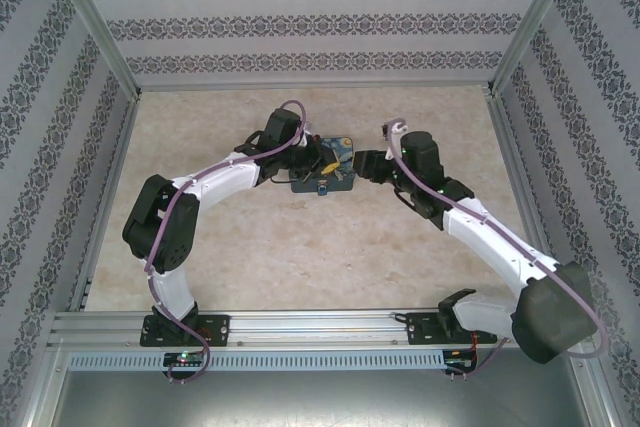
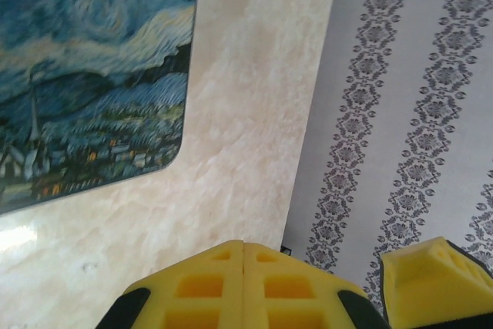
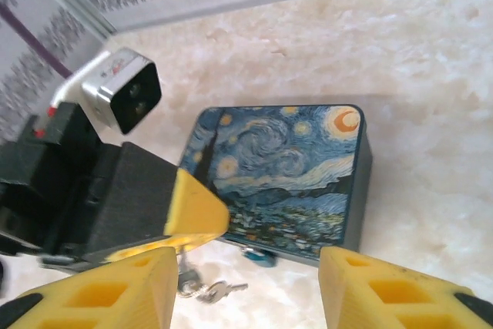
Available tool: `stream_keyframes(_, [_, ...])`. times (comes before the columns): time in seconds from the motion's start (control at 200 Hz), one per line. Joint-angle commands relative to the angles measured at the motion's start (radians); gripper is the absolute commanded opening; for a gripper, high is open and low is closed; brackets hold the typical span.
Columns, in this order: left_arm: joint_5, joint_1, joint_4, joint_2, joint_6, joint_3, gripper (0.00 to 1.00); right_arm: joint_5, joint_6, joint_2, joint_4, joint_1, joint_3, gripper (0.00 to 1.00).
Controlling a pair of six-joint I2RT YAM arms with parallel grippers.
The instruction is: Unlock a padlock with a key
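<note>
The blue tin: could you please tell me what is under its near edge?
A small blue padlock hangs on the tin's front latch. Small keys hang from the left gripper beside it.

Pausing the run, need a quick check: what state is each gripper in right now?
Left gripper: shut tight, holding the keys.
Right gripper: open, holding nothing.
</note>
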Motion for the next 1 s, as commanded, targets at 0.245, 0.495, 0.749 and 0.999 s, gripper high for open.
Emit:
stream_keyframes(0.245, [-0.057, 0.029, 0.491, -0.043, 0.108, -0.113, 0.0, -0.273, 0.514, 0.058, 0.414, -0.093, -0.142, 0.53])
stream_keyframes(0.495, [-0.106, 0.028, 0.782, -0.029, 0.006, -0.192, 0.0, -0.325, 0.665, 0.154, 0.672, -0.094, -0.153, 0.52])
stream_keyframes(0.749, [-0.151, 0.027, 0.91, -0.019, -0.079, -0.226, 0.0, -0.339, 0.715, 0.234, 0.807, -0.092, -0.134, 0.49])
stream_keyframes(0.999, [-0.144, 0.028, 0.94, -0.014, -0.122, -0.234, 0.0, -0.392, 0.761, 0.328, 0.943, -0.085, -0.111, 0.44])
